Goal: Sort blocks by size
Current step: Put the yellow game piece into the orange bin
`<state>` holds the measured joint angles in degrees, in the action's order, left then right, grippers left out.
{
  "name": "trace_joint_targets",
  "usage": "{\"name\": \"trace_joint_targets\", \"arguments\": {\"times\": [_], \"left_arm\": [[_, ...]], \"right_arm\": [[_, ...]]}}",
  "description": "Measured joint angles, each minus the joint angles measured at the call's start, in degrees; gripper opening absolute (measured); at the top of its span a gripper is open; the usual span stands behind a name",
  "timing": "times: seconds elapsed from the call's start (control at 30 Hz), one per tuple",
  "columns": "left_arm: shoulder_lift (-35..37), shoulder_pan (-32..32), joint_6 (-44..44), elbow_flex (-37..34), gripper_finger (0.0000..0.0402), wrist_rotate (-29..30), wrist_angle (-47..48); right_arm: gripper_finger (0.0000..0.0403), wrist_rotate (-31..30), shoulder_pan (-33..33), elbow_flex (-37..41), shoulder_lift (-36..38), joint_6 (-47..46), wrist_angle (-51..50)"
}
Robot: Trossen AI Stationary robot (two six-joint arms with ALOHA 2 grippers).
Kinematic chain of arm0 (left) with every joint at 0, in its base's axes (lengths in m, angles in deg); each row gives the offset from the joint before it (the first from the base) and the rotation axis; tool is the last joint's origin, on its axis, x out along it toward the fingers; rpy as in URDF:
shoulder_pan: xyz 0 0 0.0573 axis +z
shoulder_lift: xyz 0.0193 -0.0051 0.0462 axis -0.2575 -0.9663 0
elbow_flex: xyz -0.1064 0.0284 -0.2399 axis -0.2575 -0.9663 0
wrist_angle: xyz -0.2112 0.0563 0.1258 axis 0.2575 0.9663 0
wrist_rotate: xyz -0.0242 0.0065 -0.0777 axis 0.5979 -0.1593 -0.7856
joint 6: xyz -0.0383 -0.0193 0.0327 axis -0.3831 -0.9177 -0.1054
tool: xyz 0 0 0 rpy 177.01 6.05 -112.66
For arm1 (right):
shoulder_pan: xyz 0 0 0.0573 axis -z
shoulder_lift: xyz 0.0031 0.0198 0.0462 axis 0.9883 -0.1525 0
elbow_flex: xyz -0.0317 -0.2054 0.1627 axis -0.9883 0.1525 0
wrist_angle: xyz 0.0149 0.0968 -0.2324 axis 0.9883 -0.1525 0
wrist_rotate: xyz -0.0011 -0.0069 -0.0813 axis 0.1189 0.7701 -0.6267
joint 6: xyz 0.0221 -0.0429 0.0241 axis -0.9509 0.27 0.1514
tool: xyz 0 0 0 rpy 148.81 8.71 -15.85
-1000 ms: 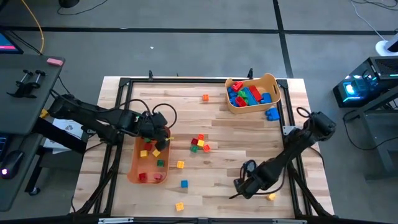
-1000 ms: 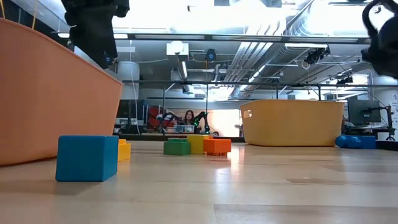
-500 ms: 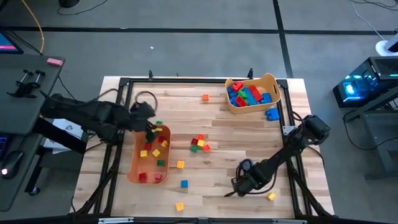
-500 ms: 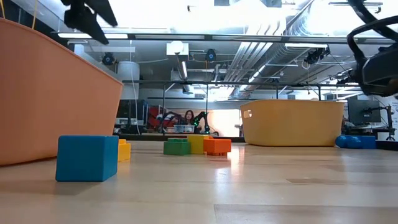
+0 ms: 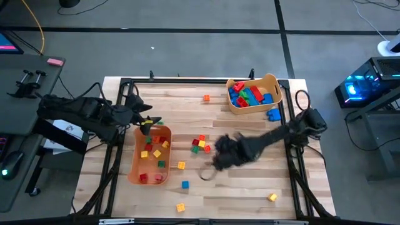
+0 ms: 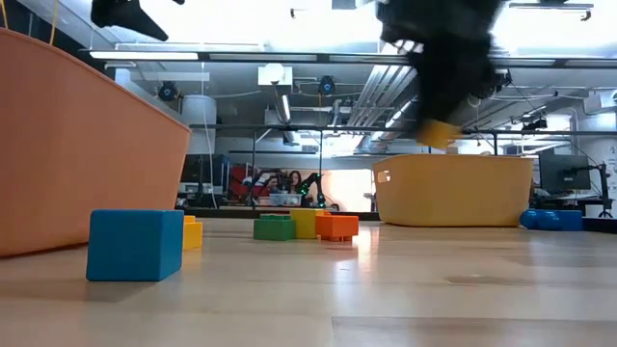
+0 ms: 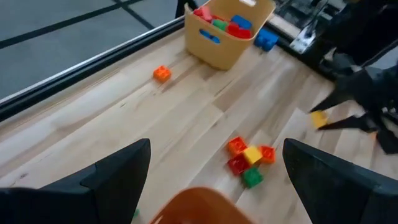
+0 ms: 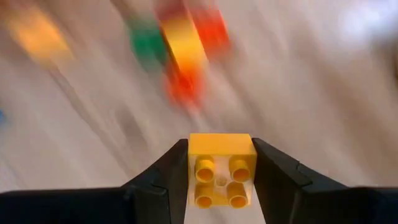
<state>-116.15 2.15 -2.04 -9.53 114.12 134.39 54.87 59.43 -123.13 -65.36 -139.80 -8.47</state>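
My right gripper (image 5: 220,154) hangs over the middle of the table, near the loose cluster of small blocks (image 5: 200,144), and is shut on a small yellow cube block (image 8: 221,168). The low view shows that cube (image 6: 439,133) well above the wood. My left gripper (image 5: 147,121) is open with nothing between its fingers, above the far end of the orange bin (image 5: 132,164), which holds several small blocks. A tan bin (image 5: 272,82) at the far right holds larger blocks. My right gripper pinches the yellow cube by two opposite side faces (image 8: 192,163) between its two fingers (image 8: 166,180). The face with four round studs is turned back toward the wrist. The fingers slant steeply down from above. The cube is lifted clear of the table.
Single small blocks lie loose on the wood: orange (image 5: 206,98) at the far side, yellow (image 5: 181,165), blue (image 5: 185,184), yellow (image 5: 180,207) and yellow (image 5: 273,197) near the front. A blue block (image 5: 272,114) lies beside the tan bin. A black frame (image 5: 289,134) rims the table.
My right gripper has swung from the table's near right part toward the middle and up, its wrist rolling, carrying the yellow cube clear of the wood. My left gripper has risen and drawn back from over the orange bin toward the table's left edge, staying open.
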Motion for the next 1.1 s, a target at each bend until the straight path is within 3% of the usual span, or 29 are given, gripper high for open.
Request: {"name": "trace_joint_targets", "arguments": {"times": [0.13,0.23,0.33,0.43,0.77,1.03,1.1], "left_arm": [[-0.95,-0.02,2.69,-0.14,0.0351,0.0,-4.75],[-0.99,-0.02,5.04,-0.33,0.0351,0.0,-7.9],[-1.0,-0.01,8.34,-0.34,0.0351,0.37,-11.34],[-0.98,0.0,10.2,-0.35,0.0351,2.19,-14.81],[-0.98,0.01,11.78,-0.35,0.0351,6.21,-19.89],[-0.98,0.02,12.04,-0.35,0.0351,6.4,-19.87],[-0.98,0.02,12.04,-0.35,0.0351,6.4,-19.85]], "right_arm": [[0.0137,-1.36,7.01,-3.92,0.0,21.31,17.23],[0.0137,4.46,11.22,-4.33,0.0,35.06,34.55],[0.0137,12.08,14.36,-4.35,-0.61,41.03,46.93],[0.0137,15.65,16.13,-4.35,-2.19,41.51,51.88],[0.0137,19.27,16.6,-4.3,-10.74,38.0,69.92],[0.0139,19.04,16.55,-9.39,-16.85,35.93,73.96],[0.0168,19.07,16.54,-11.36,-18.57,35.91,74.54]]}}
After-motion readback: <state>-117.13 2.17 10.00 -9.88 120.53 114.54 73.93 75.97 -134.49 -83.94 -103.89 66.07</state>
